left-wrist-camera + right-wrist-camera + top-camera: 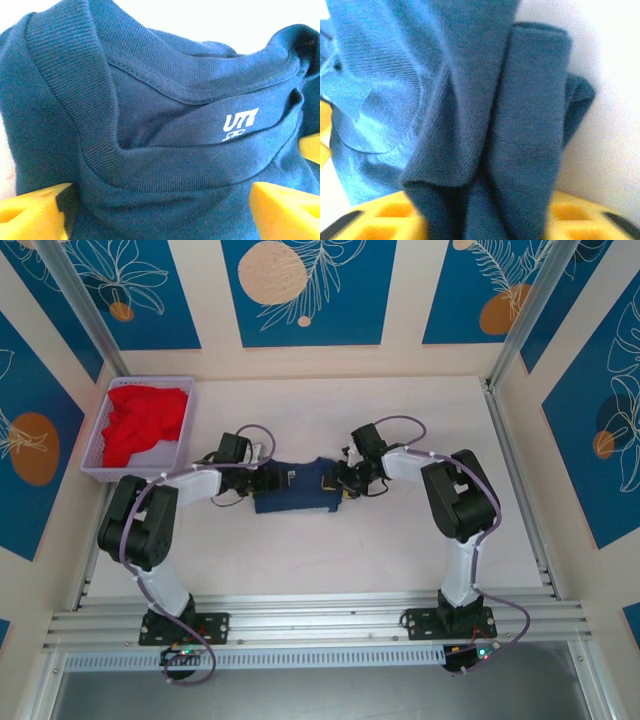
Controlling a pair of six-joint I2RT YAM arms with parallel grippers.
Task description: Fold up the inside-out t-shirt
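The inside-out t-shirt (295, 490), navy blue, lies folded into a small rectangle at mid-table between my two grippers. My left gripper (262, 480) is at its left end. In the left wrist view the yellow fingers (35, 210) stand wide apart, open, with the ribbed collar (165, 165) and the white neck label (240, 122) between and beyond them. My right gripper (343, 480) is at the t-shirt's right end. In the right wrist view several gathered folds of the t-shirt (520, 125) run down between its yellow fingers (380, 222), which are closing on the cloth.
A lilac basket (100, 455) holding a red garment (145, 420) stands at the back left of the table. An aluminium rail (320, 615) runs along the near edge by the arm bases. Upright posts and walls close in the sides.
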